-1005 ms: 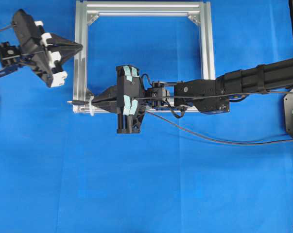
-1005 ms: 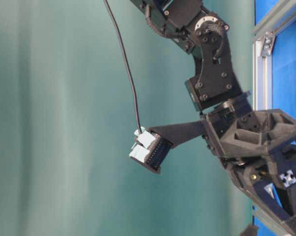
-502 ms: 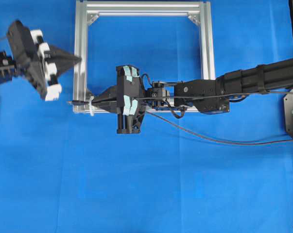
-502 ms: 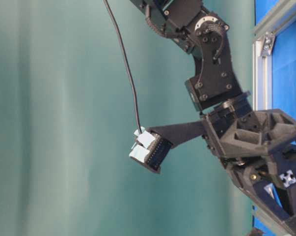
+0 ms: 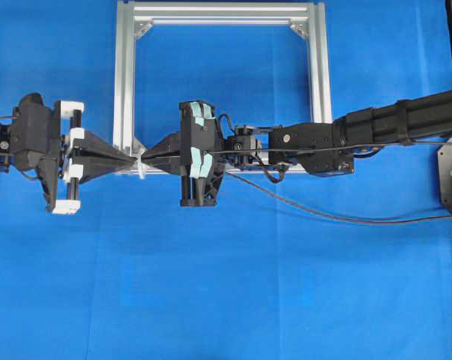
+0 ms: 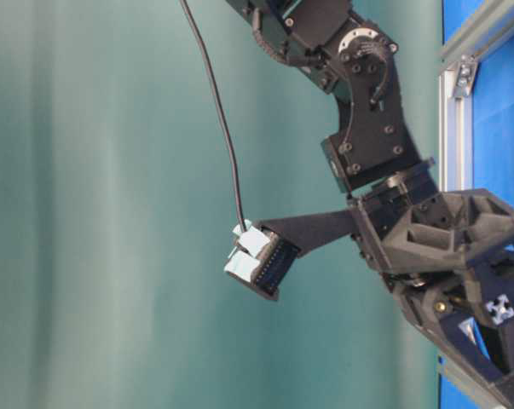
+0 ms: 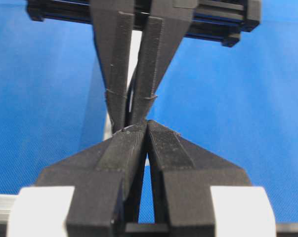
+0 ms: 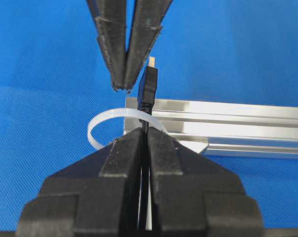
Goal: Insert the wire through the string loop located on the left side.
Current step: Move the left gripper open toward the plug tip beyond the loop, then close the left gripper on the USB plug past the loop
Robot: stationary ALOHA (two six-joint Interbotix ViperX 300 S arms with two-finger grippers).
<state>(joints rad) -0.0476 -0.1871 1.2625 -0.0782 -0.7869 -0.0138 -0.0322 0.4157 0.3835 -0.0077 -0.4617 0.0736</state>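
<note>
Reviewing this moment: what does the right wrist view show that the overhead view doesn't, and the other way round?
Only the right wrist view shows the wire's plug poking through the string loop, silvery tip beside the left gripper's shut fingertips. Only the overhead view shows the whole square aluminium frame, both arms, and the wire trailing off to the right. Both show the right gripper shut on the wire, the left gripper facing it tip to tip, and the blue table.
</note>
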